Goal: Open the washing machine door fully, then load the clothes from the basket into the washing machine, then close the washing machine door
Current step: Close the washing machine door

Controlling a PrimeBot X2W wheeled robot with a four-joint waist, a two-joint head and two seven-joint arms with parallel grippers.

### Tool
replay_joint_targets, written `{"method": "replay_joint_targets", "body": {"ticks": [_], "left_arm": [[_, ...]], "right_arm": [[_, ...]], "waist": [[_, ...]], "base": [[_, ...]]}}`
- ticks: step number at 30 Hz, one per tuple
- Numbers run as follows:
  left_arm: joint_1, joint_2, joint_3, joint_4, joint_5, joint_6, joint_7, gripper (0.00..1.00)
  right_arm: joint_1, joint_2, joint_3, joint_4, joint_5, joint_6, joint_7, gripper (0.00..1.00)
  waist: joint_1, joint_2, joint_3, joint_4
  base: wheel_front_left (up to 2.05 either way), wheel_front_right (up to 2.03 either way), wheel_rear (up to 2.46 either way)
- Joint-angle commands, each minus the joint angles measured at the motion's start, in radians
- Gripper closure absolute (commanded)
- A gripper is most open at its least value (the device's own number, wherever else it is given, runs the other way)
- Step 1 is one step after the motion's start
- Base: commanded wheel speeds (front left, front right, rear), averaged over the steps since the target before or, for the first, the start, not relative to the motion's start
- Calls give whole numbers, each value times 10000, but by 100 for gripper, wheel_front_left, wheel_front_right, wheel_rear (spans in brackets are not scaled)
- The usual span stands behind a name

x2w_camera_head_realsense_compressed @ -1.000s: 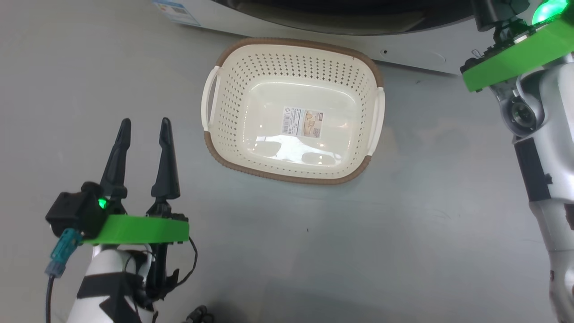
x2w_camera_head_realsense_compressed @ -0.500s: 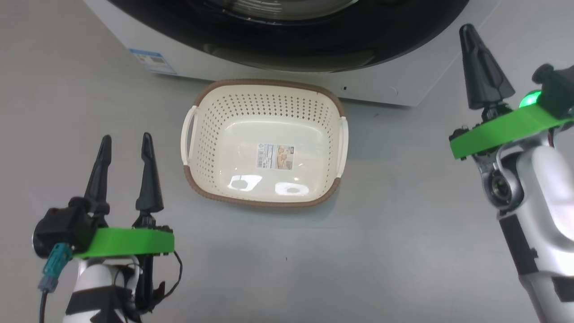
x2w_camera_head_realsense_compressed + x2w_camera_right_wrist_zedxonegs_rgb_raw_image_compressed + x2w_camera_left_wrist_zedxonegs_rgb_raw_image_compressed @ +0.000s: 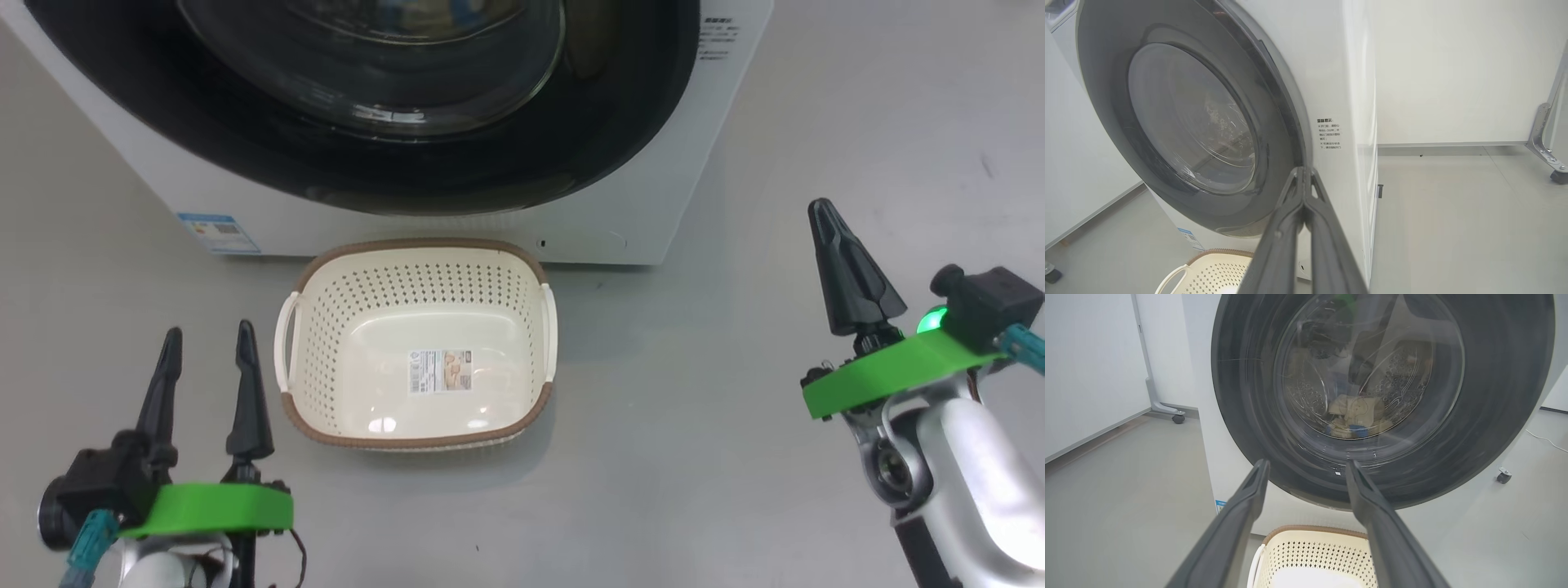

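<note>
Head cam tilted up since a sec ago & R gripper [image 3: 821,211] pulled back off the door [image 3: 637,122], pinched closed, holding nothing. L gripper [image 3: 208,329] spread wide, empty. I see basket [image 3: 326,437] just in front of washer [image 3: 620,220], clothes [image 3: 1357,414] inside, seen thru the door, which looks shut.

Lit brightly and evenly from above. Cast only a soft shadow right of the basket [image 3: 408,282] onto the floor [image 3: 694,457]. Caught two white glare spots on the basket's bottom and curved reflections on the washing machine door [image 3: 620,122]. Kept that door sharp in the left wrist view; bowed straight edges near both wrist views' borders.
</note>
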Motion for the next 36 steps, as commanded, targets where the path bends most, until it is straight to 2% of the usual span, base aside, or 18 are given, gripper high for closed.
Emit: {"method": "replay_joint_targets", "body": {"ticks": [1,20,23,24,25,36], "left_arm": [[68,262,417,-351,98,-29,-69,0],[1221,303,589,-512,174,118,-69,0],[1323,318,601,-545,180,163,-69,0],[1360,316,608,-553,189,201,-69,0],[1392,312,622,-571,199,252,-69,0],[1670,310,597,-745,207,527,-50,0]], "right_arm": [[71,64,54,-414,-61,-32,-93,100],[1839,511,-422,-629,-370,-32,-93,99],[2037,527,-527,-689,-502,-32,-93,63],[2091,529,-556,-708,-554,-32,-93,41],[2149,537,-578,-717,-591,-32,-93,1],[2475,707,-794,-649,-981,-32,-93,0]], "waist": [[0,-1,-422,-382],[0,-1,-1647,-1323],[0,-1,-1701,-1400],[0,-1,-1729,-1421],[0,-1,-1747,-1437],[0,-1,-1858,-1408]], "base": [[0,0,0],[0,0,0],[0,0,0],[0,0,0],[0,0,0],[0,0,0]]}}
